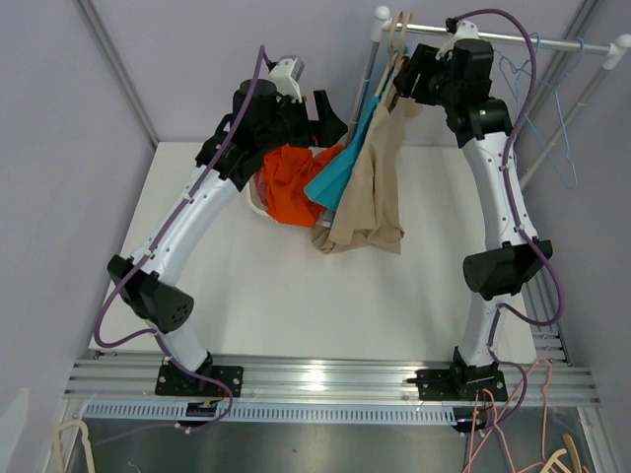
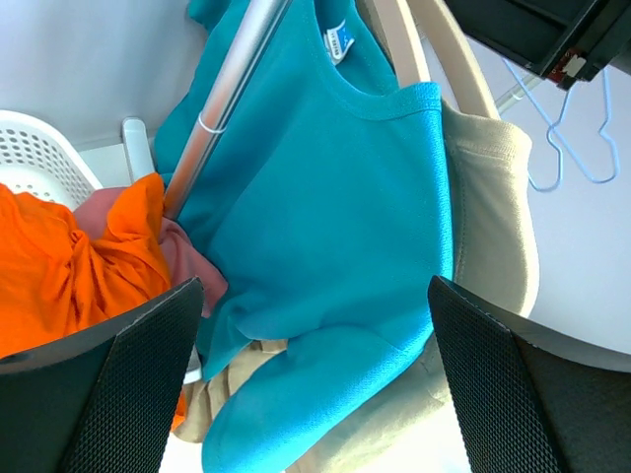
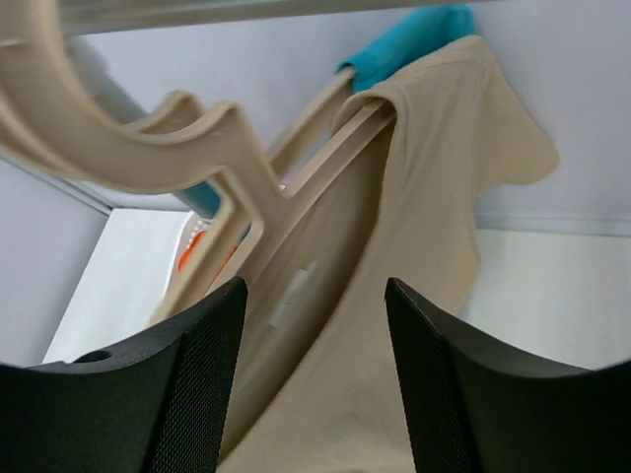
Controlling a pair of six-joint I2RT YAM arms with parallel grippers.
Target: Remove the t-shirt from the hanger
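Note:
A teal t-shirt (image 1: 340,168) and a beige t-shirt (image 1: 375,187) hang side by side on wooden hangers (image 1: 397,34) from the rack's rail. My left gripper (image 1: 320,118) stands open just left of them. In the left wrist view its fingers (image 2: 148,384) are spread wide, with the teal t-shirt (image 2: 325,197) and its sleeve ahead of them, not pinched. My right gripper (image 1: 404,74) is up by the rail. Its jaws (image 3: 315,291) stand apart over the beige t-shirt (image 3: 434,197) below the hanger (image 3: 168,148), gripping nothing that I can see.
A white basket (image 2: 39,158) holding orange clothes (image 1: 291,187) and a pink one sits under my left gripper. The rack's slanted metal pole (image 2: 232,89) runs beside the teal shirt. Blue wire hangers (image 1: 552,128) hang further right on the rail (image 1: 513,39).

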